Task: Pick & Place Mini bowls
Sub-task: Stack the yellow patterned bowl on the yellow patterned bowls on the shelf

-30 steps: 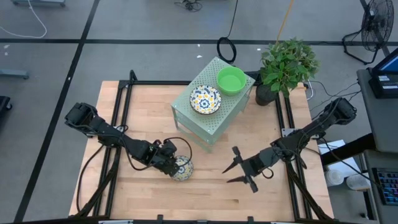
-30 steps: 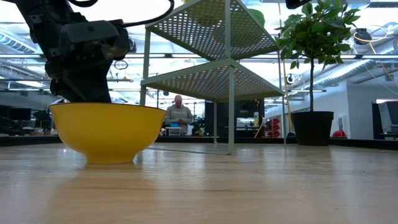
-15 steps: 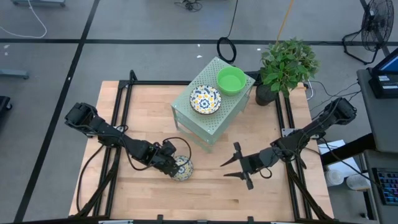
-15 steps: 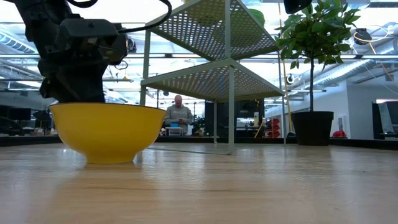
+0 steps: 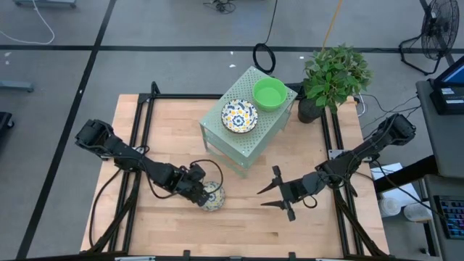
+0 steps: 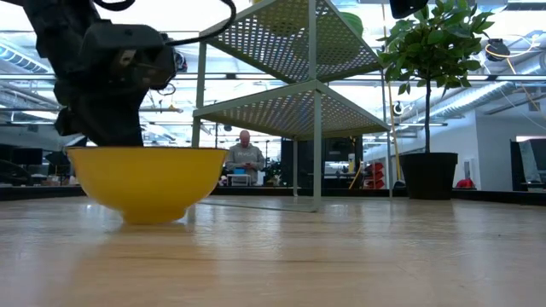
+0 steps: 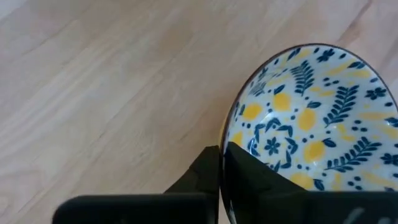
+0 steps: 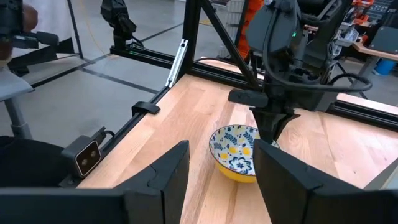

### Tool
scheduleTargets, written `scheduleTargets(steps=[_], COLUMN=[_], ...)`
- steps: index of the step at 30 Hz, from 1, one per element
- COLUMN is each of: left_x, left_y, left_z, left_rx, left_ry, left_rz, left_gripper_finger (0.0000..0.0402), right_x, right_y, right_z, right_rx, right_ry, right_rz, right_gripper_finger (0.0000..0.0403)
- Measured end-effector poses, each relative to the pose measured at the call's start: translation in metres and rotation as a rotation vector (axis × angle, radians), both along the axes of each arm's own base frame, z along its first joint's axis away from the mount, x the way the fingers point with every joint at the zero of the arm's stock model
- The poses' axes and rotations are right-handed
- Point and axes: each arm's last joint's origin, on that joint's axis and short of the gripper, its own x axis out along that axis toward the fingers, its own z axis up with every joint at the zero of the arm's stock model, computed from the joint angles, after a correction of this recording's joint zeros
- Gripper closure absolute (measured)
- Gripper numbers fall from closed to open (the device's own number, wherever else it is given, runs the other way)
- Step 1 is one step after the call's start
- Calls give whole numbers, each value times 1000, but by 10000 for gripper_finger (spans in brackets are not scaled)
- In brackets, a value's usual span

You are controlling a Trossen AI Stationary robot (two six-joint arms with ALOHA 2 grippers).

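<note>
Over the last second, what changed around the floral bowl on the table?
The bowl on the table tipped slightly with the left end effector clamped on its rim, one finger inside. The right end effector swung a little toward the shelf, fingers open. The floral bowl and green bowl up there stayed put.

Even, bright overhead light fills the high view, and the potted plant (image 5: 333, 76) and the perforated shelf unit (image 5: 250, 119) cast only soft shadows on the bench (image 5: 174, 123). At bench height the windows behind glare white and the near wood blurs. The left wrist picture is sharp on the floral bowl (image 7: 311, 124), its own dark fingers (image 7: 249, 186) blurred
</note>
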Motion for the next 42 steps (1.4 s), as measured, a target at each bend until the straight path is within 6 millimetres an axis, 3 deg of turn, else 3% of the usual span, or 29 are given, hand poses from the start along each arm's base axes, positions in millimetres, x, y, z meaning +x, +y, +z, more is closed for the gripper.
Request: scheduleTargets(steps=[8, 13, 16, 23, 27, 33, 37, 42], left_x=[-3, -6, -7, -3, -7, -20, -23, 0], left_y=[-7, -18, -22, -13, 8, 54, 91, 127], left_z=[14, 51, 82, 193, 260, 334, 365, 377], left_rx=[26, 85, 130, 217, 279, 371, 376, 347], left_ry=[-51, -206, -302, -500, -565, -657, -737, -772], left_rz=[-157, -233, -287, -390, -391, -288, -167, -90], left_gripper_finger=[390, 392, 392, 392, 392, 392, 392, 392], right_x=[0, 0, 0, 2, 3, 3, 3, 3], right_y=[0, 0, 0, -3, -5, -6, -6, -6], right_z=[0, 0, 0, 0, 0, -1, -1, -1], right_rx=[0, -3, -4, -2, -1, -3, -4, -4], right_ry=[0, 0, 0, 0, 0, 6, 7, 6], right_rz=[-1, -2, -3, -15, -24, -26, -26, -26], right_gripper_finger=[238, 238, 238, 238, 238, 238, 238, 238])
